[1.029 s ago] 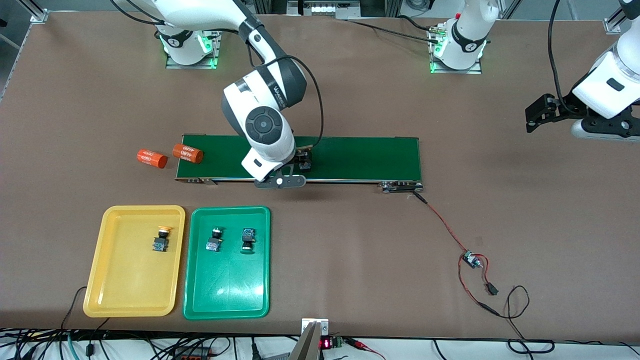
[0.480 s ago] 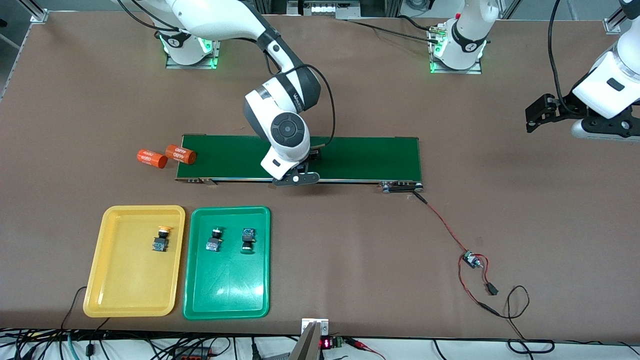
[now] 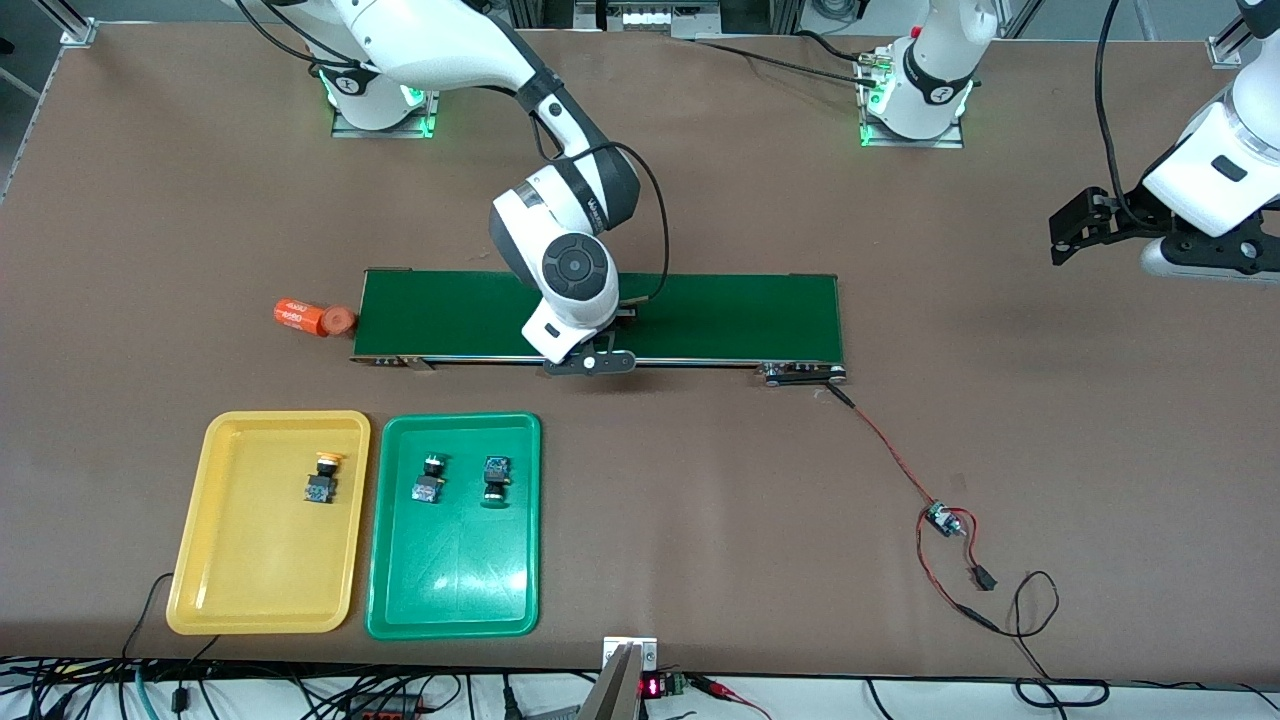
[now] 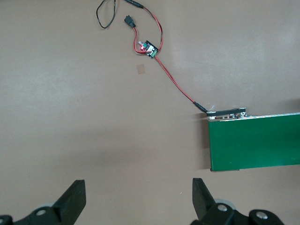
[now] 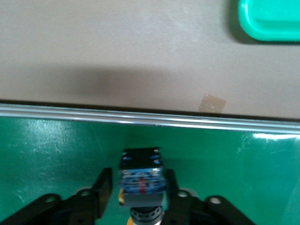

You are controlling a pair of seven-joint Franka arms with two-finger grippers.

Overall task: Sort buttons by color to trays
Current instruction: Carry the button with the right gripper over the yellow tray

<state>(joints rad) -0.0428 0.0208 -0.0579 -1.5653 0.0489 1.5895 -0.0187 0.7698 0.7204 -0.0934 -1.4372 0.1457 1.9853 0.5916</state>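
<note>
My right gripper (image 5: 138,173) is low over the green conveyor belt (image 3: 720,315), with its fingers closed in on a button (image 5: 140,176) that has a black-and-blue body and an orange cap edge. In the front view the right arm's wrist (image 3: 568,275) hides both. The yellow tray (image 3: 255,580) holds one orange-capped button (image 3: 322,480). Two buttons (image 3: 429,478) (image 3: 494,478) lie in the green tray (image 3: 450,590), whose corner (image 5: 272,21) also shows in the right wrist view. My left gripper (image 4: 138,190) waits open over bare table at the left arm's end.
Two orange cylinders (image 3: 298,316) (image 3: 340,320) lie on the table just off the belt's end toward the right arm. A red wire runs from the belt's other end (image 4: 227,114) to a small circuit board (image 3: 940,518) (image 4: 149,48).
My right arm slid along the belt toward the left arm's end and its fingers closed on the button. One orange cylinder went off the belt's end to beside the other.
</note>
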